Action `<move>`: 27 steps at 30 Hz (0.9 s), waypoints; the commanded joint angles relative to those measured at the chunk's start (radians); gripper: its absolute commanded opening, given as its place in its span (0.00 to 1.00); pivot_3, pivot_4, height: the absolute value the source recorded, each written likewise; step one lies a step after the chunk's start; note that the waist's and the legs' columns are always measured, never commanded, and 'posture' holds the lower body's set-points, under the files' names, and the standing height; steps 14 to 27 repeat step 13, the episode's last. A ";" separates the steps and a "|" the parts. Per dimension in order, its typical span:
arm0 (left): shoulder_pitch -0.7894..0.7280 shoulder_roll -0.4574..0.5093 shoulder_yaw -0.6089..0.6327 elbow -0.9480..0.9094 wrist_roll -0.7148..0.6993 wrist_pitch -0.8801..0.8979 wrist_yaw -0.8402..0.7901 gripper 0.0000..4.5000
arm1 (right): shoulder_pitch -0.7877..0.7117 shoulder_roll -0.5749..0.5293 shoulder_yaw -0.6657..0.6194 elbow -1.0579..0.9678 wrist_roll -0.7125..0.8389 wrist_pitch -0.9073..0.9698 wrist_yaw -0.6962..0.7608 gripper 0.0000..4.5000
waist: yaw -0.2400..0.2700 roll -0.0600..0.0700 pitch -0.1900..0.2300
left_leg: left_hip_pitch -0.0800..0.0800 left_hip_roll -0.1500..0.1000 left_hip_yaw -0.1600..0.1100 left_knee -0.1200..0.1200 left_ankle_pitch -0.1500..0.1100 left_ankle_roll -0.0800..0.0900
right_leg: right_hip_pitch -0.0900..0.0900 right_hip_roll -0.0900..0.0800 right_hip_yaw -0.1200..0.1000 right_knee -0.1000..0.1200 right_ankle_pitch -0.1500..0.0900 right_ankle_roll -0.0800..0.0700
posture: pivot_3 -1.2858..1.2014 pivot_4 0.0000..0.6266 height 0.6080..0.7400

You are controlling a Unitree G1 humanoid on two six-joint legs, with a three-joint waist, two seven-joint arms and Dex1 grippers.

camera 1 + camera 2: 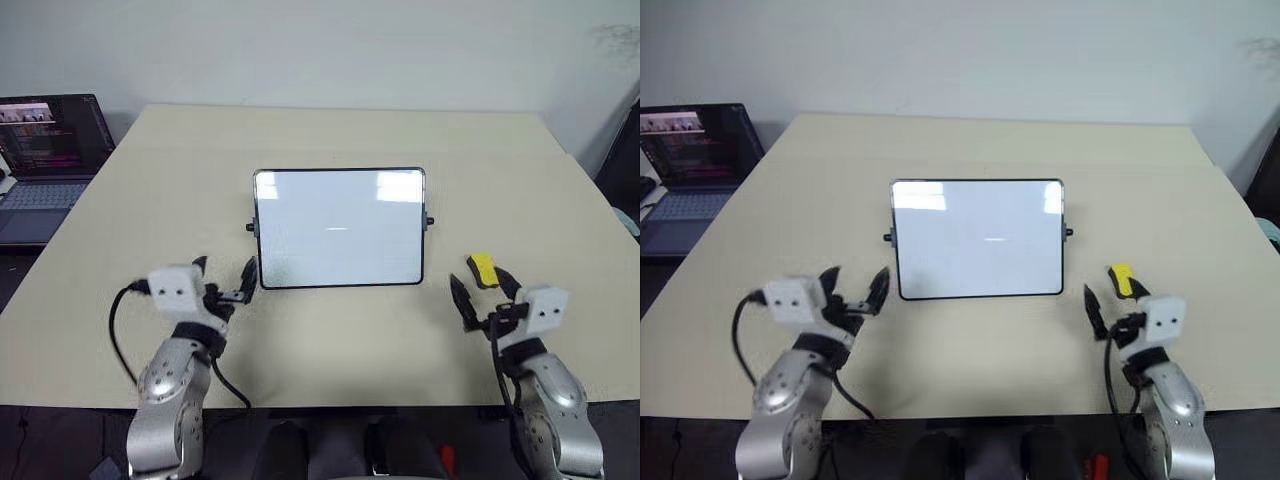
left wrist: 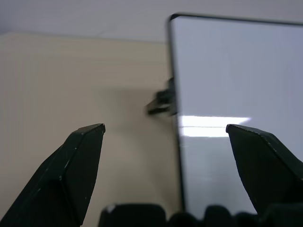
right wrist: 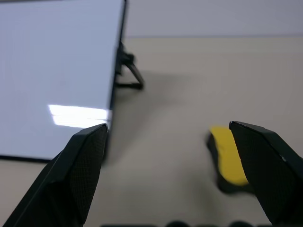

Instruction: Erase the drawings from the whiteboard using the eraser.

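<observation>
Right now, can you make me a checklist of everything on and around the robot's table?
Surface: beige rectangular table, no spills seen.
Job's things: glossy white rectangular whiteboard with thin black frame stands mid-table, no red drawings seen on it; small yellow block eraser with dark underside lies on the table to its right, apart from it.
Clutter: nothing seen.
Grippers: left gripper open, holding nothing, by the board's lower left corner; right gripper open, holding nothing, just short of the eraser.
Cables: black cable loops off the left wrist.
Surroundings: open dark laptop with lit screen left of the table; pale wall behind.
</observation>
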 commanded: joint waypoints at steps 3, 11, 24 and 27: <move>-0.005 -0.009 0.003 -0.006 0.007 -0.042 0.053 1.00 | -0.018 -0.028 -0.036 0.093 0.023 -0.077 0.018 1.00 | 0.001 0.000 0.000 | 0.001 -0.001 0.000 0.000 0.000 0.000 | 0.000 0.000 -0.001 0.001 0.000 -0.001 | 0.52 0.24 1.00; 0.012 0.025 -0.090 -0.009 0.024 -0.048 0.023 1.00 | 0.032 -0.043 -0.024 0.074 0.026 -0.079 0.014 1.00 | 0.002 0.000 0.000 | 0.001 0.000 0.000 -0.002 0.000 0.000 | -0.001 0.004 0.000 0.001 -0.002 -0.004 | 0.52 0.24 1.00; 0.009 0.024 -0.107 0.004 0.027 -0.052 0.022 1.00 | 0.038 -0.053 -0.037 0.094 0.022 -0.082 0.009 1.00 | 0.002 0.000 0.000 | 0.001 0.000 0.000 -0.002 -0.001 -0.001 | -0.001 0.004 0.000 0.001 -0.003 -0.004 | 0.52 0.24 1.00; 0.009 0.024 -0.107 0.004 0.027 -0.052 0.022 1.00 | 0.038 -0.053 -0.037 0.094 0.022 -0.082 0.009 1.00 | 0.002 0.000 0.000 | 0.001 0.000 0.000 -0.002 -0.001 -0.001 | -0.001 0.004 0.000 0.001 -0.003 -0.004 | 0.52 0.24 1.00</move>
